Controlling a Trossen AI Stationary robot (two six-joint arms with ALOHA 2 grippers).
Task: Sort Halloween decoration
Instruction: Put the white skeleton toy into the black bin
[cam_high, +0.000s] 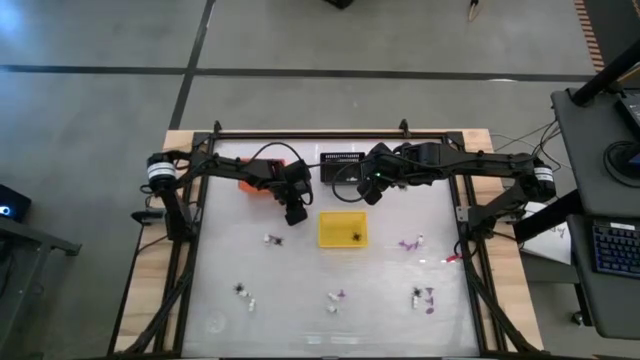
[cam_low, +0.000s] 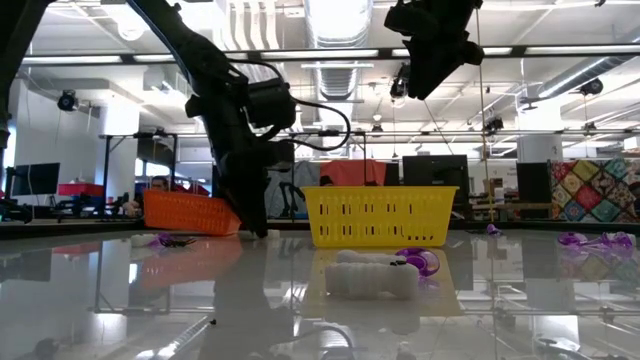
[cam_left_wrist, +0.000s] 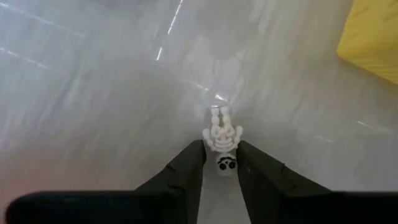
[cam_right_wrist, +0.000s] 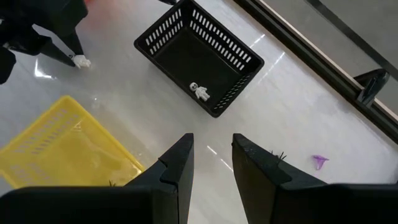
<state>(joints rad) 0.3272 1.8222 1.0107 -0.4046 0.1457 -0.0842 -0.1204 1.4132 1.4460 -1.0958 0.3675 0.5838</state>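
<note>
**Skeleton right between my left fingers**

My left gripper (cam_left_wrist: 220, 163) is down at the table, just left of the yellow basket (cam_high: 342, 229) in the overhead shot. There's a tiny white skeleton (cam_left_wrist: 222, 135) sitting between my fingers: skull in the gap at the tips, body running straight out ahead, so its long axis lines up with the way I'm pointing. Fingers look set close on either side of the skull; can't swear they're pinching it yet.

My right gripper (cam_right_wrist: 211, 155) hangs high at upper centre, fingers apart, holding nothing. The black basket (cam_right_wrist: 200, 56) is below it with one white skeleton (cam_right_wrist: 200, 91) inside. So my guess is this one goes there too, and my left is the nearer arm for it.

Count from above:
- baskets: three (orange (cam_high: 252, 183), black, yellow)
- one black spider (cam_high: 356, 237) in the yellow one
- loose pieces in five little clumps across the lower half, white, purple and black mixed. Too small to count one by one.
</note>
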